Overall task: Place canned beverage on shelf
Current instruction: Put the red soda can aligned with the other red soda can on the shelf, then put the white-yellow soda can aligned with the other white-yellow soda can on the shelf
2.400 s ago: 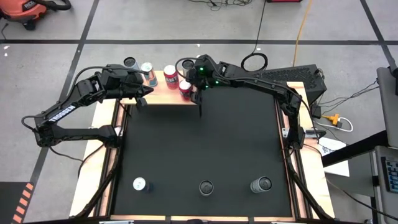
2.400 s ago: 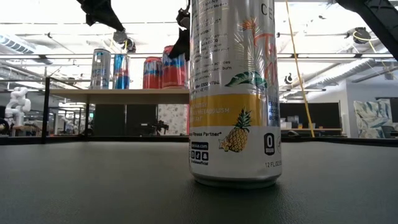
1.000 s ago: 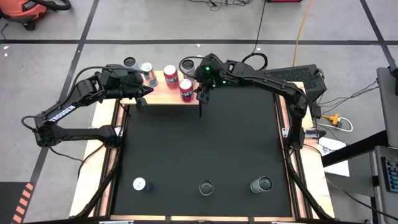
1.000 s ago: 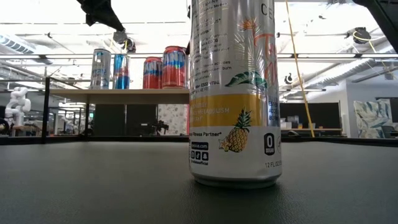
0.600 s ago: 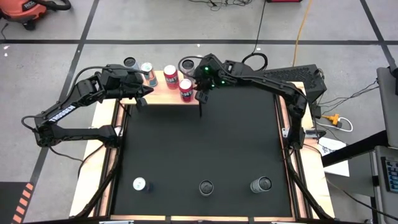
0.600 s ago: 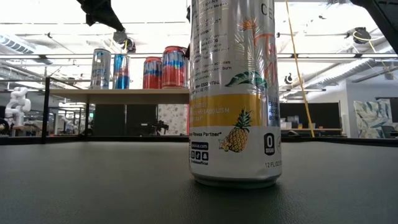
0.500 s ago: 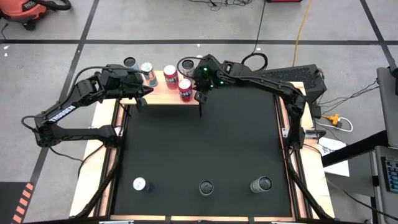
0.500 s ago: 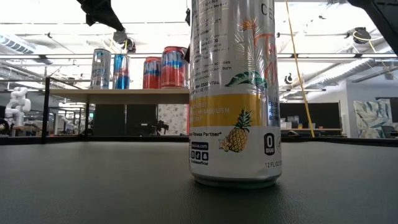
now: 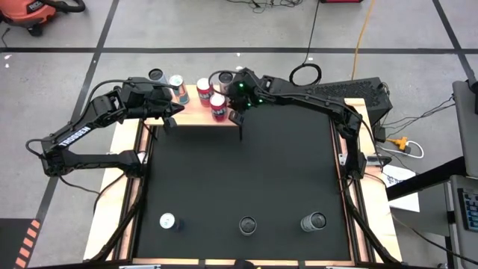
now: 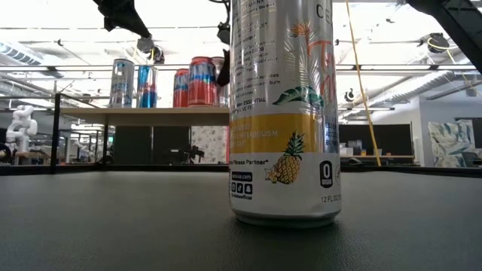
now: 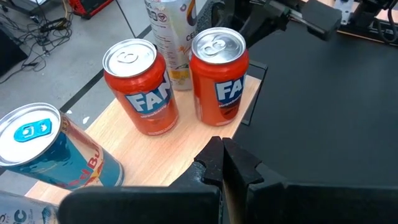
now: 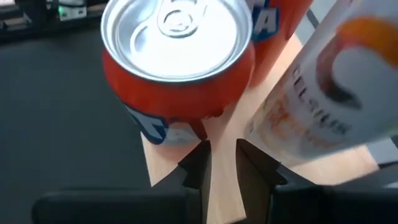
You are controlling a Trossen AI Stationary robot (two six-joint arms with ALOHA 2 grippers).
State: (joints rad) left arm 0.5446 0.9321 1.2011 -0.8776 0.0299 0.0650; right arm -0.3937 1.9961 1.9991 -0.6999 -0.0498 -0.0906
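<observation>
"TROSSEN" on left arm (image 9: pixel 75 134), "12 FL OZ" on can (image 10: pixel 282 113)

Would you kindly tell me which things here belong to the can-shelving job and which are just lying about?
Job: shelf; shelved cans; mat cans; right tool beside the red can.
Lying about: orange vacuum; cable coil; yellow cord.

Five cans (image 9: pixel 218 106) crowd the shelf (image 9: pixel 196 114) between both arms' grippers
</observation>
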